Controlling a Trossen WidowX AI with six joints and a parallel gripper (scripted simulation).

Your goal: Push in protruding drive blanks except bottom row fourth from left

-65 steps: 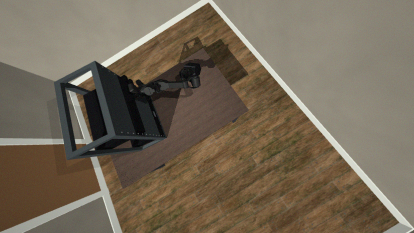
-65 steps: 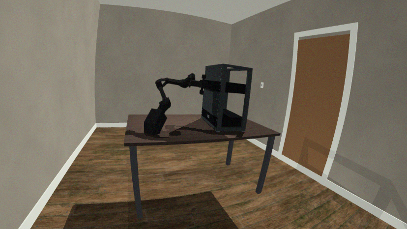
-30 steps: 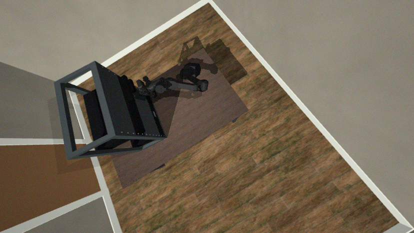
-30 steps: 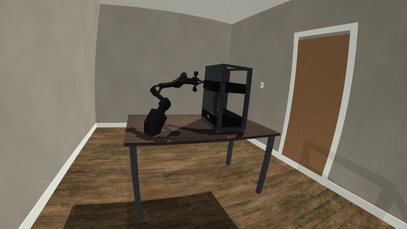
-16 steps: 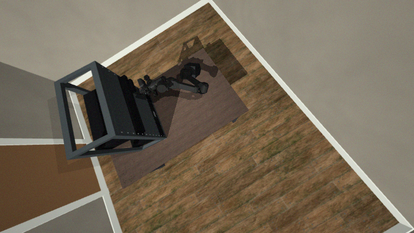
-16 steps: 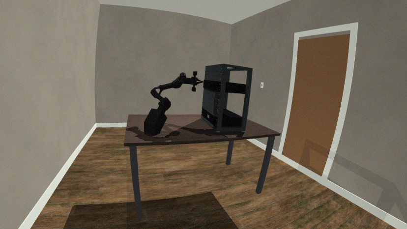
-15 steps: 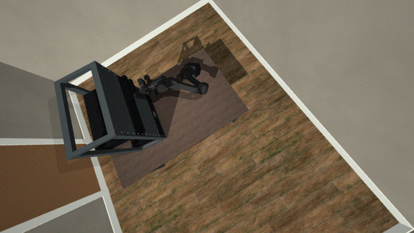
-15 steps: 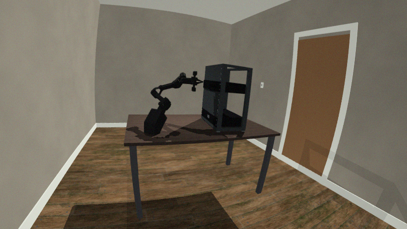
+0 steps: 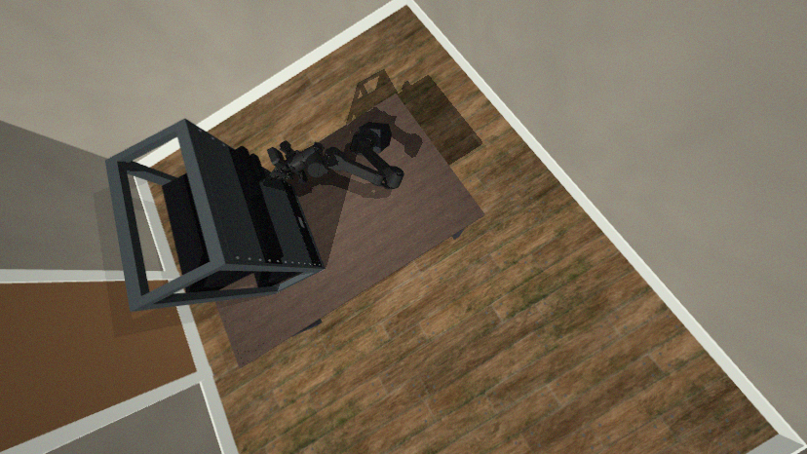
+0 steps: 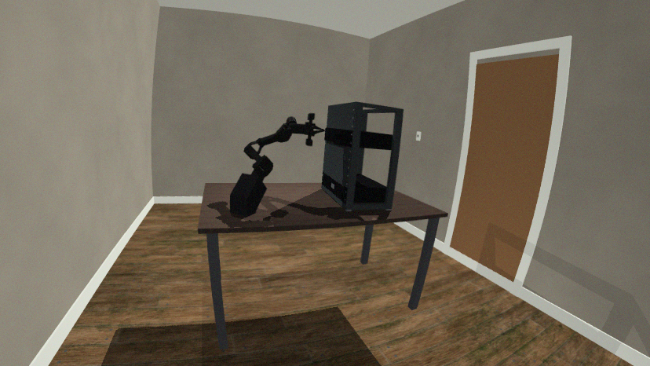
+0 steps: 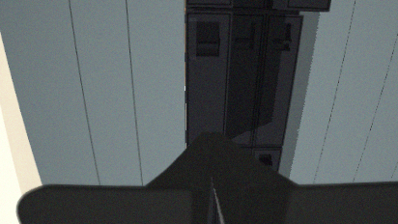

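— How should the arm push here?
— Jaws shut on nothing, so I'd use the gripper (image 9: 269,179) (image 10: 324,130) (image 11: 210,141) as a blunt tip: square to one blank (image 11: 207,87), slow, easing off at the latch, lest the rack (image 9: 206,208) (image 10: 358,159) slide.
— Where are the blanks?
— In the rack's dark upper band. The fingers hide some; others are cut off. Contact, I can't tell.

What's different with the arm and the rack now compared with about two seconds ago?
The arm has drawn back from the rack's front: the gripper sat right up against the dark band there, and now only its fingertips are near it. The elbow has dropped lower. I see nothing taken hold of or let go. The rack and table look unmoved.
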